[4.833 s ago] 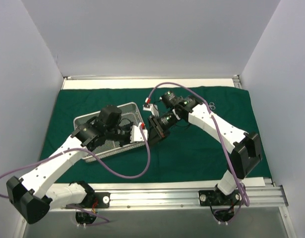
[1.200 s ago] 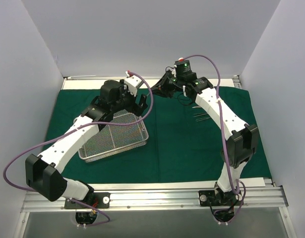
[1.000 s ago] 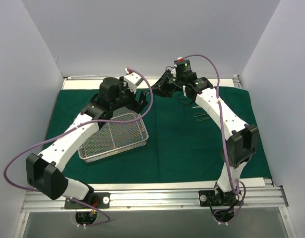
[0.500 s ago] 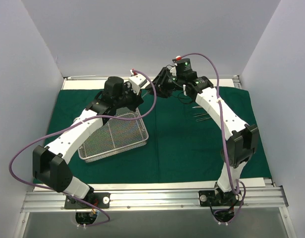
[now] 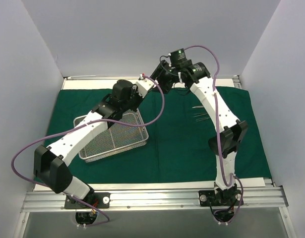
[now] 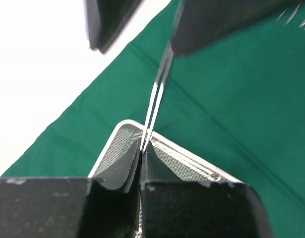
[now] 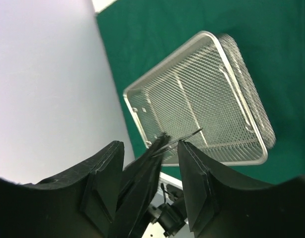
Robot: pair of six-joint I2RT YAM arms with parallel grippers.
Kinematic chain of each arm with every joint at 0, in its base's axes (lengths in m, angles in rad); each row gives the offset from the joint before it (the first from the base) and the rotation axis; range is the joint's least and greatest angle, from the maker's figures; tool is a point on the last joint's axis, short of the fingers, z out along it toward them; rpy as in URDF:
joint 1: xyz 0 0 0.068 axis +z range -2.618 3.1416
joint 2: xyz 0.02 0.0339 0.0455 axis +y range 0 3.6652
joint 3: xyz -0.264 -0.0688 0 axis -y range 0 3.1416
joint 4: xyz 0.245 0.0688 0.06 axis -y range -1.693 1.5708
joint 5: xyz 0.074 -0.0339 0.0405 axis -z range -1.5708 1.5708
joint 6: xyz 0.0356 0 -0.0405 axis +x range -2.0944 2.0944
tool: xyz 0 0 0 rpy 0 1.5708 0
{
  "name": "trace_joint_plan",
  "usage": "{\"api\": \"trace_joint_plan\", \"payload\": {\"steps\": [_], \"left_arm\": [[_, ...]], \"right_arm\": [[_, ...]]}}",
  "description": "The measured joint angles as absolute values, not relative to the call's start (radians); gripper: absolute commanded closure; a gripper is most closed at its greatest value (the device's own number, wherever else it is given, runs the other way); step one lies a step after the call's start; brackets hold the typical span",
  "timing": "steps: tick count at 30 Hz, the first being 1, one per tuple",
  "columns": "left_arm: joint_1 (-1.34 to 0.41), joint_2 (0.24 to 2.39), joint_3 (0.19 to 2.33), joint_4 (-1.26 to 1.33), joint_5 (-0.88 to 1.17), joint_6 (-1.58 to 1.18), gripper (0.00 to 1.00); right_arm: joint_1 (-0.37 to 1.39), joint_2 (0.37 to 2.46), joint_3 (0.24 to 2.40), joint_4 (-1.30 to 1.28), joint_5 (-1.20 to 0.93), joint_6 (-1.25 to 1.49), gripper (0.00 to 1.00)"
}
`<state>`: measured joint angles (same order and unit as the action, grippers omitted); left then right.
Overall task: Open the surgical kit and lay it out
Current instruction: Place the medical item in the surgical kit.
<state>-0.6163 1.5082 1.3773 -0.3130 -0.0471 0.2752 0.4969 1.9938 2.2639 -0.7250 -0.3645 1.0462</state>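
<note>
2 arms meet up in the air over the far edge of the table (image 5: 88,83), roughly at its middle. The left gripper (image 5: 148,84) has its fingers (image 6: 123,171) pinched tight together on a thin metal instrument (image 6: 156,94). It looks like tweezers with 2 slim prongs, gripped by 1 end so the rest sticks out toward the right gripper (image 5: 162,78).

The right gripper's fingers (image 7: 197,178) are spread apart, 1 on each side of the left gripper's tip. In the left wrist view the far end of the instrument runs up alongside 1 of those fingers. Honestly can't tell if it's touching it or just passing behind.

Under all that, the dark green cloth (image 5: 182,144) is spread flat over pretty much the whole table. The wire-mesh tray (image 5: 142,140) sits on it in the left half, about midway between the near and far edges, turned at an angle to them.

A few more thin instruments (image 5: 200,115) lie on the cloth right of the middle, toward the far edge and well apart from the tray. They're too small to say what kind they are or how many.
</note>
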Motion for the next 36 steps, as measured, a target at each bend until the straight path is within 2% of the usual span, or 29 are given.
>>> {"api": "trace_joint_plan", "payload": {"steps": [8,18,25,36], "left_arm": [[-0.675,1.512,1.379,-0.334,-0.176,0.336,0.98],[-0.68,1.53,1.407,-0.333,-0.257,0.356,0.98],[-0.68,1.542,1.407,-0.333,-0.292,0.351,0.98],[-0.69,1.543,1.407,-0.333,-0.321,0.356,0.98]], "right_arm": [[0.529,2.022,2.265,-0.819,-0.322,1.079,0.57],[0.527,2.021,2.262,-0.845,-0.289,1.1,0.57],[0.524,2.003,2.181,-0.828,-0.273,1.134,0.57],[0.531,2.003,2.183,-0.784,-0.27,1.179,0.58]]}}
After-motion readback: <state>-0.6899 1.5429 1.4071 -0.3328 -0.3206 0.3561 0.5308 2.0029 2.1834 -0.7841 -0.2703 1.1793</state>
